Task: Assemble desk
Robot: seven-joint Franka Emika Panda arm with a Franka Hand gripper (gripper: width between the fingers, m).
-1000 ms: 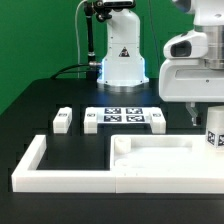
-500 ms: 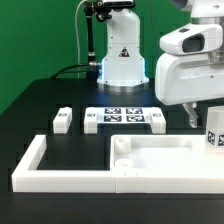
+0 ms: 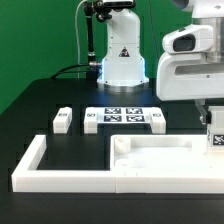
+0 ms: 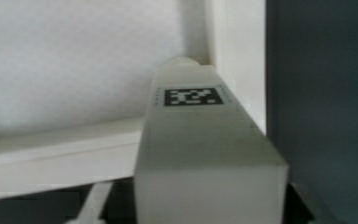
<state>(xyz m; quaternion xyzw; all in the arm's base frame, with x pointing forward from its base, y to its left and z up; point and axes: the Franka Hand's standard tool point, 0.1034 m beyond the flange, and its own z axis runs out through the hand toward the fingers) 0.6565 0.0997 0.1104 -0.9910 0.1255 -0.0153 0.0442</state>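
Observation:
The white desk tabletop [image 3: 165,160] lies flat inside the border wall, with a round corner socket [image 3: 122,147] showing. My gripper [image 3: 212,128] is at the exterior view's right edge. It is shut on a white desk leg [image 3: 215,141] and holds it upright over the tabletop's right end. In the wrist view the leg [image 4: 202,150] fills the middle between the jaws of my gripper [image 4: 202,205]. Its square tag [image 4: 195,97] faces the camera, and the tabletop [image 4: 78,70] lies behind it. Other loose legs [image 3: 63,120] [image 3: 92,121] [image 3: 157,120] lie farther back.
The marker board [image 3: 125,117] lies on the black table between two of the loose legs. The low white U-shaped border wall [image 3: 32,163] runs along the left and front. The robot base [image 3: 122,60] stands at the back centre.
My gripper has risen a little. The hand has straightened from a tilt. The loose legs and tabletop have not moved.

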